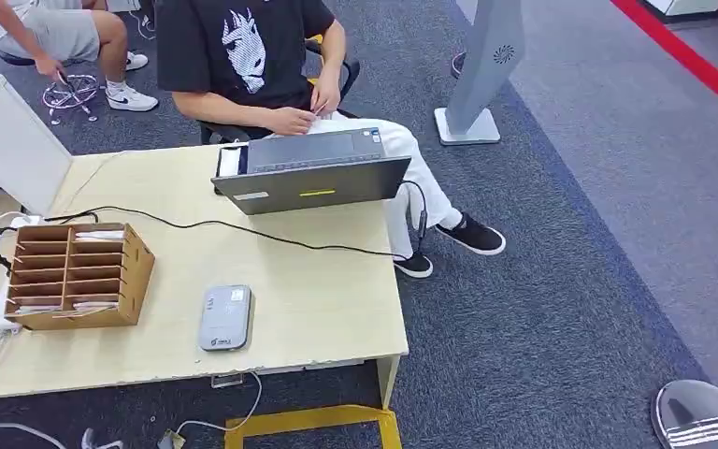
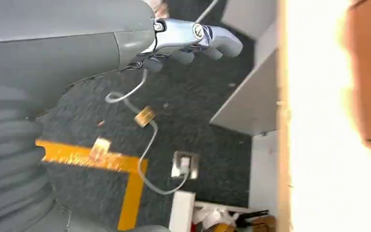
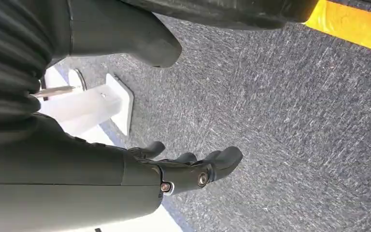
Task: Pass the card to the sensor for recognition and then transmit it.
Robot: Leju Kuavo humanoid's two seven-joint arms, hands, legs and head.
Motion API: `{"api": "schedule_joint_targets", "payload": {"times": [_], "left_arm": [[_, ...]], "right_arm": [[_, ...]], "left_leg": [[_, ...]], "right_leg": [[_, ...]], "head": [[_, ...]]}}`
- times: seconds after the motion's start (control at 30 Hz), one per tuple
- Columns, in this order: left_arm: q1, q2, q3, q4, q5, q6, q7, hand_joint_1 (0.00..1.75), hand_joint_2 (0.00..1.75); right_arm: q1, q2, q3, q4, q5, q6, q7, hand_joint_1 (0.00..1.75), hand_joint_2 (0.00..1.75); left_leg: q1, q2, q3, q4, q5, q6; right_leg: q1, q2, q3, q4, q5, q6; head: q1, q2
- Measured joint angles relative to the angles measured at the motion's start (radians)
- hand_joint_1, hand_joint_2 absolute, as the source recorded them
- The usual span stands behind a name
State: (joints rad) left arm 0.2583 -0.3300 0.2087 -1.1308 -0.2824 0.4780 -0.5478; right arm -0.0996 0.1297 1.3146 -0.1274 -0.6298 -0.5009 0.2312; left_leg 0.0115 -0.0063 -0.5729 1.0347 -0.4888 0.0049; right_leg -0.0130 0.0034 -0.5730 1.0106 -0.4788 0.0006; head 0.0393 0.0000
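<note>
A wooden slotted card box [image 1: 75, 276] stands at the table's left, with white cards [image 1: 99, 236] lying in some slots. The grey flat sensor [image 1: 224, 318] lies near the front edge of the table [image 1: 318, 309], to the right of the box. My left hand [image 2: 193, 41] hangs beside the table over the carpet, fingers loosely spread and holding nothing. My right hand [image 3: 193, 169] also hangs over the carpet, its fingers apart and empty. A silver post with a round base shows low at the right of the head view.
A grey laptop [image 1: 313, 173] sits at the table's far edge, and a person in a black shirt [image 1: 243, 47] sits behind it. A black cable [image 1: 243, 229] crosses the table. A white stand [image 1: 477, 84] is on the carpet to the right. Yellow floor tape [image 1: 308, 421] lies under the table.
</note>
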Motion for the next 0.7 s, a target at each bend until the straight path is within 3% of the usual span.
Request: {"api": "schedule_joint_targets", "payload": {"times": [0.33,0.5,0.6,0.7], "left_arm": [[0.052,-0.024,-0.006,-0.18,-0.074,0.049,-0.02,0.0,1.75],[0.07,-0.027,-0.016,-0.339,-0.087,0.063,0.002,0.0,1.75],[0.065,-0.027,-0.013,-0.425,-0.126,0.079,0.051,0.0,1.75],[0.054,-0.026,-0.006,-0.492,-0.124,0.037,0.089,0.0,1.75]], "right_arm": [[-0.002,0.0,0.013,0.002,-0.01,0.0,0.012,0.0,1.75],[-0.005,0.0,0.023,0.002,-0.008,0.001,0.012,0.0,1.75],[-0.007,0.0,0.03,0.002,0.001,0.009,0.02,0.0,1.75],[-0.01,0.0,0.04,0.002,0.008,0.018,0.025,0.0,1.75]], "left_leg": [[0.0,0.0,0.0,0.0,0.0,0.001],[0.0,0.0,0.0,0.0,0.0,0.001],[0.0,0.0,0.0,0.0,0.0,0.001],[0.0,0.0,0.0,0.0,0.0,0.001]], "right_leg": [[0.0,0.0,0.0,0.0,0.0,0.0],[0.0,0.0,0.0,0.0,0.0,0.0],[0.0,0.0,0.0,0.0,0.0,0.0],[0.0,0.0,0.0,0.0,0.0,0.0]], "head": [[0.0,0.0],[0.0,0.0],[0.0,0.0],[0.0,0.0]]}}
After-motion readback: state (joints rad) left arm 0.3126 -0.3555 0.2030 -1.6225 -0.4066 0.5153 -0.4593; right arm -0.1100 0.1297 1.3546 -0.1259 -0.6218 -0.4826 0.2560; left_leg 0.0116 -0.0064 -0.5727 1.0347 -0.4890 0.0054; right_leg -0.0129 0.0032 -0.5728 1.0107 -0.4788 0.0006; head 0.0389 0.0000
